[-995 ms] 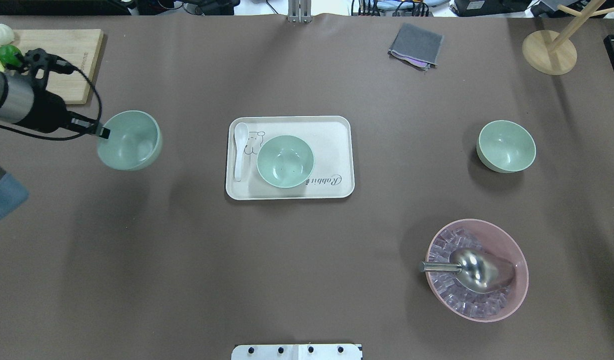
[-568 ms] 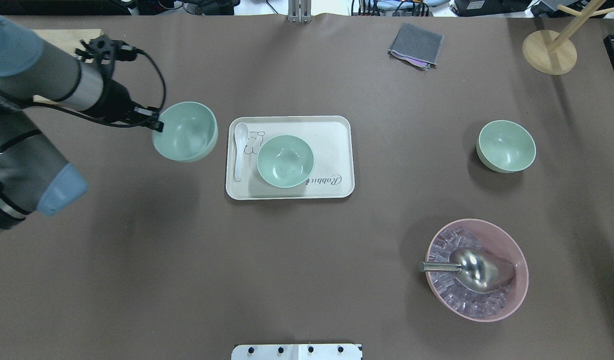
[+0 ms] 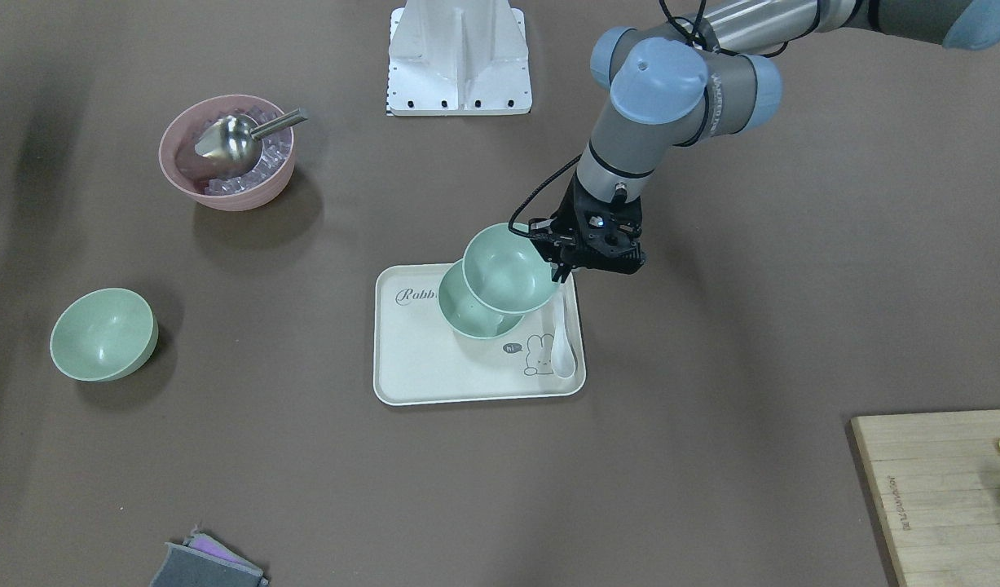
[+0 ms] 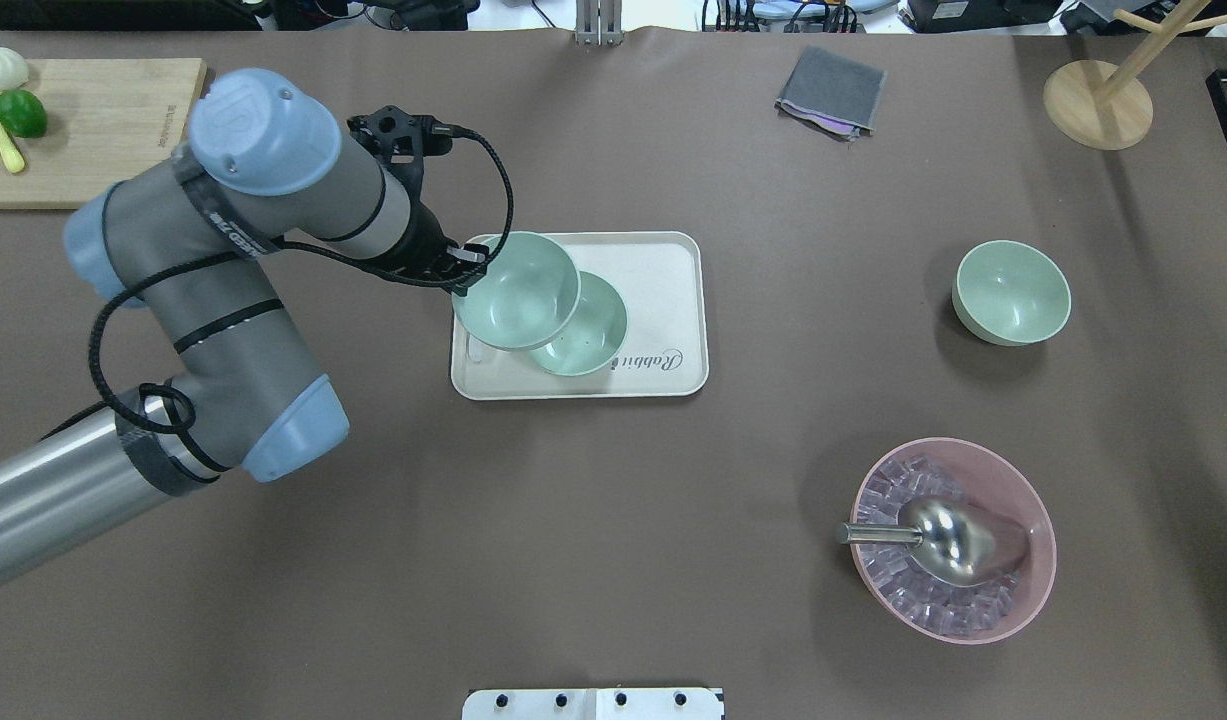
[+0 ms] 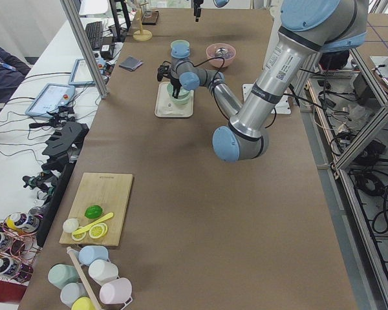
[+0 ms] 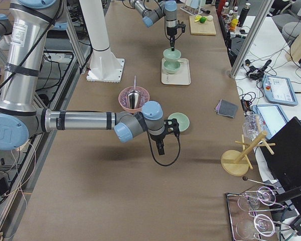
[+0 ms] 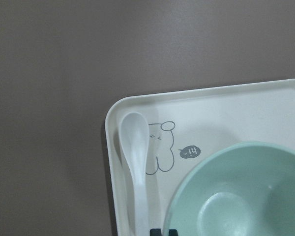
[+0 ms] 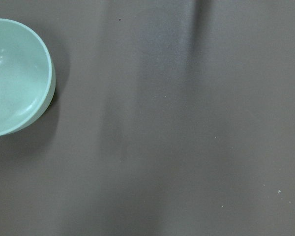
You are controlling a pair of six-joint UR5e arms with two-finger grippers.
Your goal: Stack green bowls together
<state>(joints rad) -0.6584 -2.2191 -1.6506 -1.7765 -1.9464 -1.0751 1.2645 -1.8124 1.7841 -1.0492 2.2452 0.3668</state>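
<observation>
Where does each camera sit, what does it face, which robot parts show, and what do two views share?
Front-facing: across the table, facing robot; left arm, left claw gripping held bowl.
Overhead: behind robot, looking down; left arm.
Exterior left: table end; left arm nearest.
Exterior right: opposite end; right arm nearest.
Left wrist: down onto tray; fingertips.
Right wrist: down onto lone bowl; no robot.
Shared: tray, in front-facing and overhead.

Three green bowls (image 4: 513, 290), plain pale mint! Cream tray (image 4: 673, 300) carries a grey rabbit (image 7: 160, 147) drawing and script. White spoon (image 7: 135, 162), pink bowl (image 4: 1035, 580), shiny silver scoop (image 4: 948, 540), matte brown worktop (image 4: 613, 520).
</observation>
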